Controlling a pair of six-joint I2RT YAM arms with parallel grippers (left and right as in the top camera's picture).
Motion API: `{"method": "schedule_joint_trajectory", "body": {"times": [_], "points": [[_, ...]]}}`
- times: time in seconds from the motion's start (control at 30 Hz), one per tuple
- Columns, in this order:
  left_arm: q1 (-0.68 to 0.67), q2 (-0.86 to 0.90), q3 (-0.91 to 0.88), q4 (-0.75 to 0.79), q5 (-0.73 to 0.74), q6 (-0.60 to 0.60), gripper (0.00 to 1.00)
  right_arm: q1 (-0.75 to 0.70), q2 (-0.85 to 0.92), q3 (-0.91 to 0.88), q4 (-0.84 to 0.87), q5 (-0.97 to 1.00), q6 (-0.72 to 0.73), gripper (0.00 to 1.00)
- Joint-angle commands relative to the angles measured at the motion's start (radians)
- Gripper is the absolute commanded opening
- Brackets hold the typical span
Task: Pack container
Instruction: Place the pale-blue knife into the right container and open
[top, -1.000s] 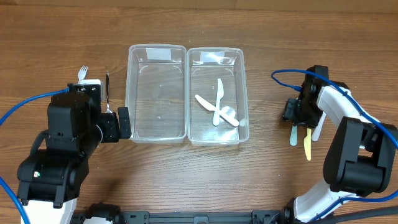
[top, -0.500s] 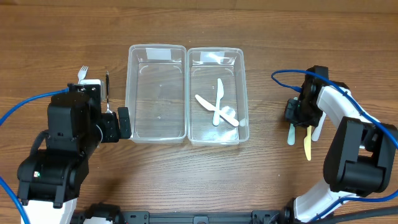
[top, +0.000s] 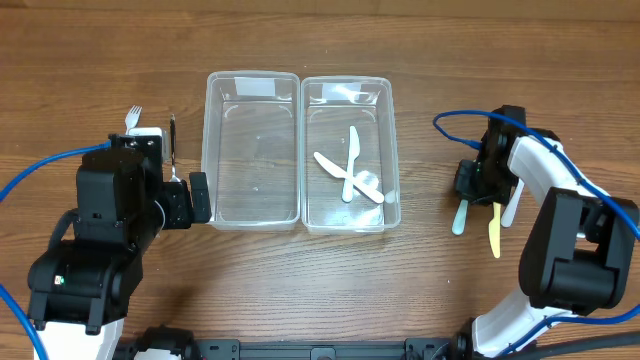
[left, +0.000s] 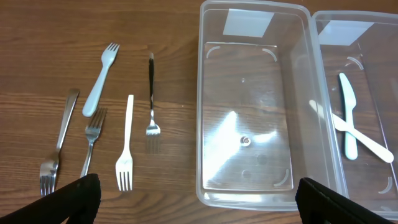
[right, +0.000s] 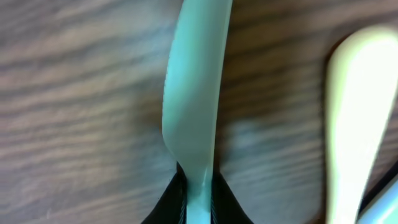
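Overhead view. Two clear containers sit side by side, touching, at the centre of the surface (top: 420, 300).

- Left container (top: 252, 76): nothing in it.
- Right container (top: 345, 81): white plastic cutlery (top: 351, 168) lies crossed on its floor.
- Right end effector (top: 468, 188): at 3 o'clock from the right container, well apart from it. Its jaws are closed on the handle of a pale green plastic knife (top: 459, 217), and the blade points toward 12 o'clock. In the wrist view the fingertips pinch the narrow handle. I cannot tell whether the knife touches the surface.
- Yellow utensil (top: 494, 232): at 3 o'clock of the knife, just beside it.
- Left end effector (top: 188, 203): fully open and holding nothing, at 9 o'clock of the left container, near its wall.
- Five forks (left: 126, 146): on the surface at 9 o'clock of the left container.
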Motion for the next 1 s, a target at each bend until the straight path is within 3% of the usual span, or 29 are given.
{"method": "schedule_joint_trajectory", "body": {"times": [0.0,0.13,0.33,0.47,0.77,0.8,0.87,0.97], "points": [[0.005,-0.003,0.021,0.005,-0.006,0.013,1.00,0.064,-0.032,0.120,-0.051,-0.033,0.003,0.04],[0.005,-0.003,0.021,0.005,-0.006,0.013,1.00,0.182,-0.134,0.243,-0.107,-0.029,0.003,0.04],[0.005,-0.003,0.021,0.005,-0.005,0.012,1.00,0.489,-0.249,0.408,-0.116,-0.016,0.032,0.04],[0.005,-0.003,0.021,0.005,-0.005,0.012,1.00,0.629,-0.172,0.407,-0.107,0.059,0.093,0.04],[0.005,-0.003,0.021,0.011,-0.006,0.013,1.00,0.655,0.075,0.407,-0.103,0.054,0.104,0.06],[0.005,-0.003,0.021,0.011,-0.005,0.012,1.00,0.655,0.076,0.407,-0.102,0.054,0.104,0.08],[0.005,-0.003,0.021,0.008,-0.005,0.012,1.00,0.655,0.075,0.407,-0.095,0.054,0.104,0.31],[0.005,-0.003,0.021,0.008,-0.006,0.012,1.00,0.655,0.075,0.407,-0.087,0.054,0.104,0.47]]}}
